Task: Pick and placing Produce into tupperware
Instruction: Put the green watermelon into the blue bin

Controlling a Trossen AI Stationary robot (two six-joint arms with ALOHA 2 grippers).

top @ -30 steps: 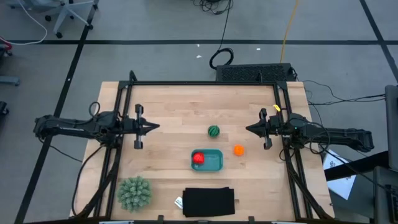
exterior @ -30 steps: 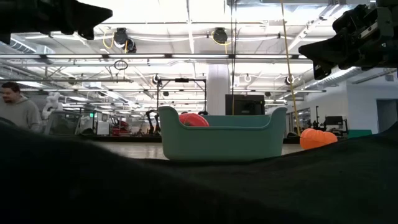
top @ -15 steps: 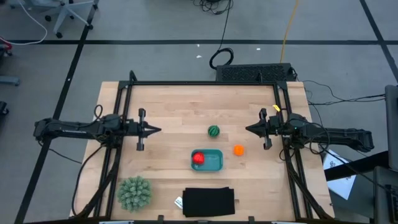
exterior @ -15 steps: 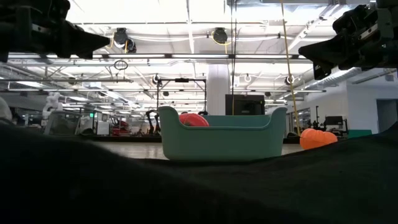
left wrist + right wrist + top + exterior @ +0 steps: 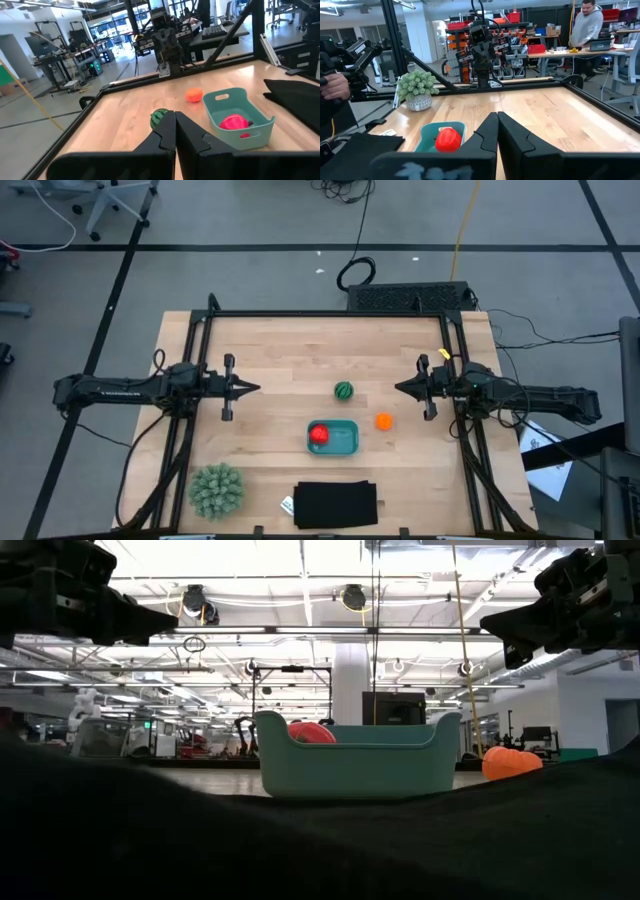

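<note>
High view: The left gripper [image 5: 252, 388] hangs over the left side of the wooden table [image 5: 280, 350], its fingers pressed together into a point and holding nothing. The right gripper [image 5: 400, 387] mirrors it over the right side, likewise closed to a point and empty. Both point toward the table's middle. The teal tub [image 5: 333, 437] sits between them, toward the near edge, with the red toy piece [image 5: 319, 434] inside at its left end. The dark green striped piece [image 5: 344, 390] lies on bare wood beyond the tub, well apart from it. The orange piece [image 5: 383, 421] lies just beside the tub's right end, outside it. A spiky pale-green potted plant sits at the near left corner, and a flat black rectangle [image 5: 336, 504] lies at the near edge below the tub.

Low view: The tub [image 5: 356, 762] stands centred, the red piece [image 5: 312, 732] showing above its rim. The orange piece [image 5: 511, 762] rests on the table to its right. Both grippers show only as dark shapes at the upper corners.

Left wrist view: The left fingers [image 5: 167, 132] meet with no gap. Beyond them lie the green piece [image 5: 158, 118], the orange piece [image 5: 194, 95], and the tub [image 5: 239, 117] with the red piece [image 5: 233, 122].

Right wrist view: The right fingers [image 5: 490, 132] are closed together. The tub [image 5: 431, 136] holds the red piece [image 5: 448, 139]; the spiky plant [image 5: 417, 88] stands behind. A person [image 5: 586, 27] is in the room beyond.
</note>
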